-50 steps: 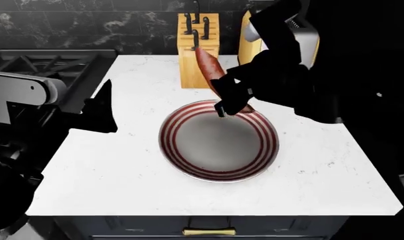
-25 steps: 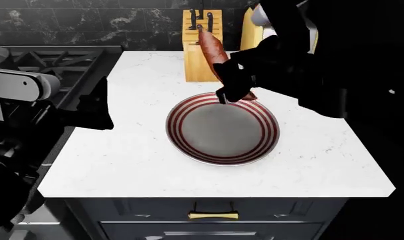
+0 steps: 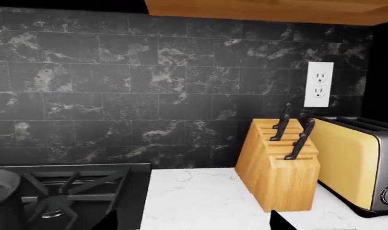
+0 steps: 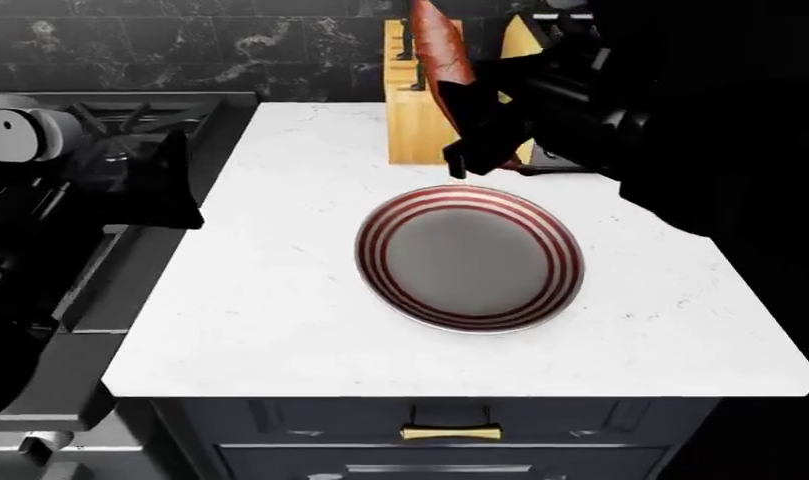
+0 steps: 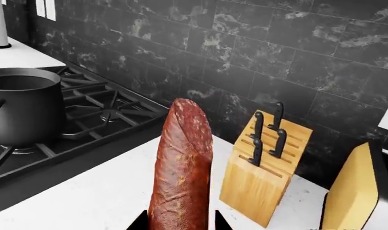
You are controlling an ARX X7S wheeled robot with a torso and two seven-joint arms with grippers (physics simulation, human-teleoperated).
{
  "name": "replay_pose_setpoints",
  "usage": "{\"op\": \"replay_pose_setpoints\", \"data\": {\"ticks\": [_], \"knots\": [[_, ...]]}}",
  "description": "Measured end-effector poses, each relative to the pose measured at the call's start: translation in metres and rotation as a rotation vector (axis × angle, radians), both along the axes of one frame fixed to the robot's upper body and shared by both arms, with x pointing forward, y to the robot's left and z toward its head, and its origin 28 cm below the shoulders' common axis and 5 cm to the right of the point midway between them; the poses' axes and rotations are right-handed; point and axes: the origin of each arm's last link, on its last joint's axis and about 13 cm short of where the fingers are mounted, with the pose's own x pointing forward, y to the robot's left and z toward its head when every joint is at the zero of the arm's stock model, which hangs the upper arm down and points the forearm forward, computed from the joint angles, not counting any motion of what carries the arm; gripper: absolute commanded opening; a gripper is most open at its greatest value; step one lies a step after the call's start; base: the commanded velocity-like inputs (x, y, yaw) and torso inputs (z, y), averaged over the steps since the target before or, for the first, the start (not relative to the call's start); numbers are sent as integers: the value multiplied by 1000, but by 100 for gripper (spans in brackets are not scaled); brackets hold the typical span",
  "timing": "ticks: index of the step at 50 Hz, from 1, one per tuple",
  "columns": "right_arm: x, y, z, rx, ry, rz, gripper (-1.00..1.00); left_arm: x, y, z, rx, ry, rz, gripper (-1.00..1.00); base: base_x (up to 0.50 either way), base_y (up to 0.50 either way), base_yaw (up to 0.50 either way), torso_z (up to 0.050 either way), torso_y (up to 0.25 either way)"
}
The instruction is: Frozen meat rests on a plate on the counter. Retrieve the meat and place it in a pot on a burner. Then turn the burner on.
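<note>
The frozen meat (image 4: 444,55) is a reddish-brown sausage, held upright above the counter (image 4: 271,300) by my right gripper (image 4: 482,150), which is shut on its lower end. In the right wrist view the meat (image 5: 181,167) stands between the two fingertips (image 5: 140,221). The red-ringed plate (image 4: 544,295) lies bare on the counter below and in front of it. The grey pot (image 5: 21,110) stands on a stove burner, with another burner (image 5: 111,115) beside it. My left gripper (image 3: 194,225) is open and empty over the counter's stove-side edge.
A wooden knife block (image 4: 418,115) and a yellow toaster (image 4: 522,40) stand at the back of the counter by the dark tiled wall. The black stove (image 4: 124,120) adjoins the counter on the left. A wall outlet (image 3: 318,84) is above the toaster.
My right gripper has lifted the meat higher, up and away from the plate toward the back wall. The head view has shifted, so the plate now sits further right.
</note>
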Motion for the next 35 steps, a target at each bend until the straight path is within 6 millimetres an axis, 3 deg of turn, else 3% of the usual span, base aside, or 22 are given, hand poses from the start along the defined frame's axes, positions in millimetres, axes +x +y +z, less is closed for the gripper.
{"op": "replay_pose_setpoints", "data": {"ticks": [35], "knots": [[-6,7,12,5,-43,27,-100,-5,8,13,-15,-36,31,100,121,500,0,0,0]]}}
